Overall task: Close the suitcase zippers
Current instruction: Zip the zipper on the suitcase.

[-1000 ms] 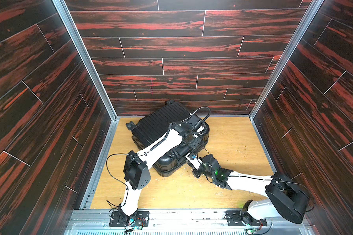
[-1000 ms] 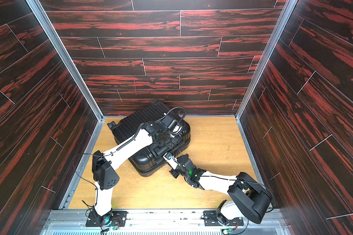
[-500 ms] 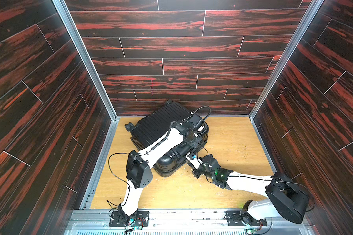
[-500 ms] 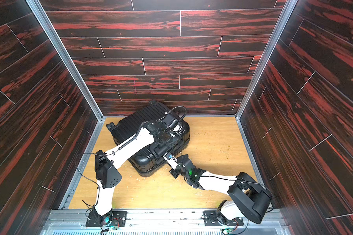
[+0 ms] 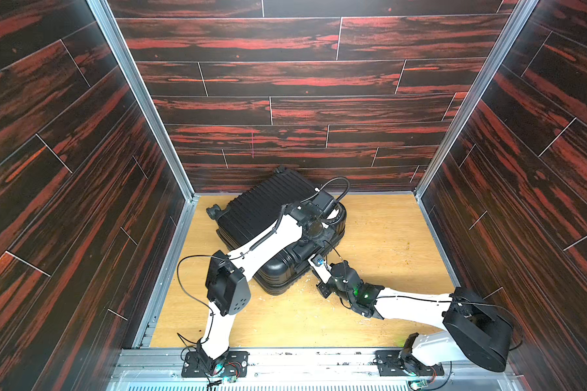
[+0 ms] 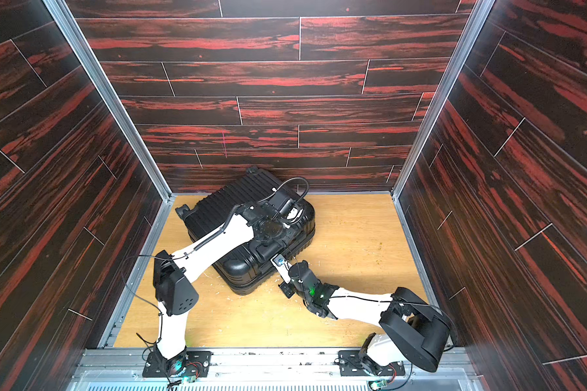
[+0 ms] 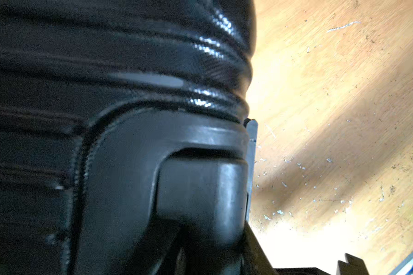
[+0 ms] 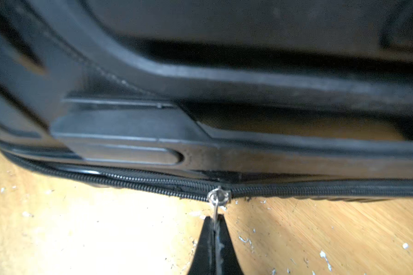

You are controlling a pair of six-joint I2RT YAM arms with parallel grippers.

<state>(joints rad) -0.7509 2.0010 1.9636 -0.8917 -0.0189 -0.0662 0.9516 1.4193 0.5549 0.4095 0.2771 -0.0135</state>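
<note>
Right wrist view, right gripper was clamped on the silvery pull tab of the zippers, suitcase lay flat on the wooden floor near the back-left corner, left gripper sat at its moulded handle, grip there could not be told.

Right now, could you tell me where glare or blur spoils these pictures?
Right wrist view: the zipper track and pull tab are sharp, the suitcase shell above is blurred, the floor glares white. Left wrist view: floor washed out beside the suitcase. Both top views: evenly lit.
</note>
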